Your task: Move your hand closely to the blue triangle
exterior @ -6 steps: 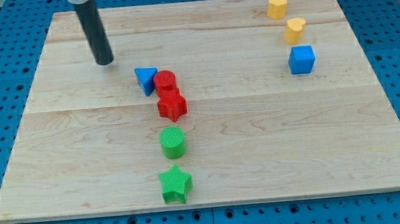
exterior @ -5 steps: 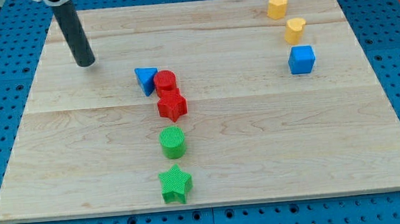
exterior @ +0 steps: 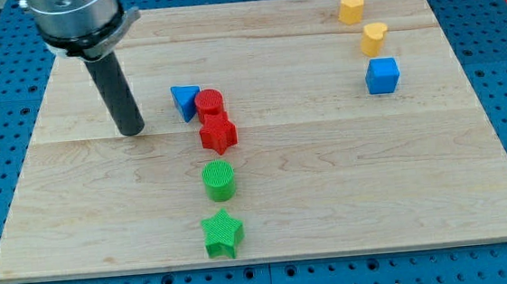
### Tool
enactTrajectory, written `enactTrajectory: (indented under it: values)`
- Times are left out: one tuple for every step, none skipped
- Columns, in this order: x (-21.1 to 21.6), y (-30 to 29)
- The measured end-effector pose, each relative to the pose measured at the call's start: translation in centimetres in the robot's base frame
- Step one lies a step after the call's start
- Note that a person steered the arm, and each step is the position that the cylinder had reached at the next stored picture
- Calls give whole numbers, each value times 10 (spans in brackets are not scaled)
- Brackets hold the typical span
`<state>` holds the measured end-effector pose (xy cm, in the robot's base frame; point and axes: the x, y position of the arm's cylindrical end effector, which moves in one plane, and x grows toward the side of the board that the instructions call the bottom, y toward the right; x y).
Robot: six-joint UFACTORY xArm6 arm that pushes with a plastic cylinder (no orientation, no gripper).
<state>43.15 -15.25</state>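
Observation:
The blue triangle [exterior: 184, 101] lies on the wooden board [exterior: 347, 180] left of centre, touching the red cylinder [exterior: 210, 103] on its right. My tip [exterior: 132, 130] rests on the board to the triangle's left and slightly lower in the view, a short gap away, touching no block. The dark rod rises from it toward the view's top left.
A red star-like block [exterior: 218, 134] sits just below the red cylinder. A green cylinder [exterior: 219, 179] and a green star [exterior: 223, 234] follow below. At the view's top right are two yellow blocks [exterior: 351, 7] [exterior: 374, 36] and a blue cube [exterior: 381, 75].
My tip first slid left near the top left of the board, then came down and right, ending closer to the blue triangle. No block moved.

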Motion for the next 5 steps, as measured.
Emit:
enactTrajectory:
  values:
    - [0,10]
    - [0,19]
    - [-5,24]
    - [-13,24]
    - [-18,24]
